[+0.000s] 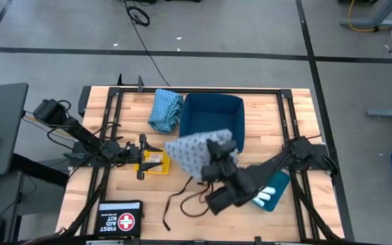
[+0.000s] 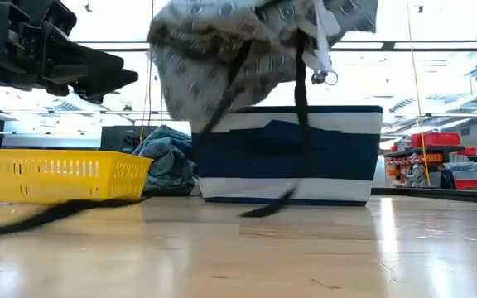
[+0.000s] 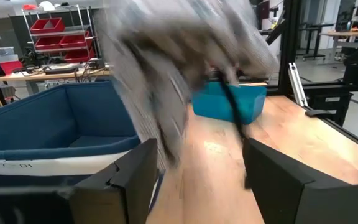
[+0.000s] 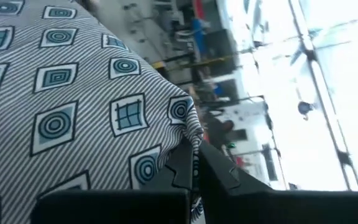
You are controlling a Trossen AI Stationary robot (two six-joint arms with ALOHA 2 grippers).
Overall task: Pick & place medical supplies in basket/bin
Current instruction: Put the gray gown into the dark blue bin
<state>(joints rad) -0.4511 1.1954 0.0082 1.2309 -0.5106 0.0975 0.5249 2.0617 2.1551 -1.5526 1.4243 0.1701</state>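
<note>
My right gripper (image 1: 218, 151) is shut on the grey-blue patterned cloth garment (image 1: 194, 154), held up just in front of the dark blue bin (image 1: 213, 117). The garment's black strap (image 1: 182, 201) trails down onto the table. The teal-blue garment (image 1: 165, 109) lies on the table against the bin's left side. My left gripper (image 3: 201, 180) is open and empty over the yellow basket (image 1: 154, 162), facing the hanging garment. White rolls (image 1: 267, 194) lie in a teal tray under my right arm. My right gripper pinches a bunched edge of the garment (image 4: 188, 134) between its two fingers; how many layers cannot be told. The cloth (image 2: 222, 58) is lifted clear and hangs slack below the fingers. Only the strap (image 2: 265, 210) reaches the table.
A first aid kit case (image 1: 120, 219) lies at the near left edge. The yellow basket (image 2: 60, 174) stands left of the bin (image 2: 288, 153). Bare wood (image 1: 155, 197) lies between the kit and the strap. Black frame rails run along both table sides.
</note>
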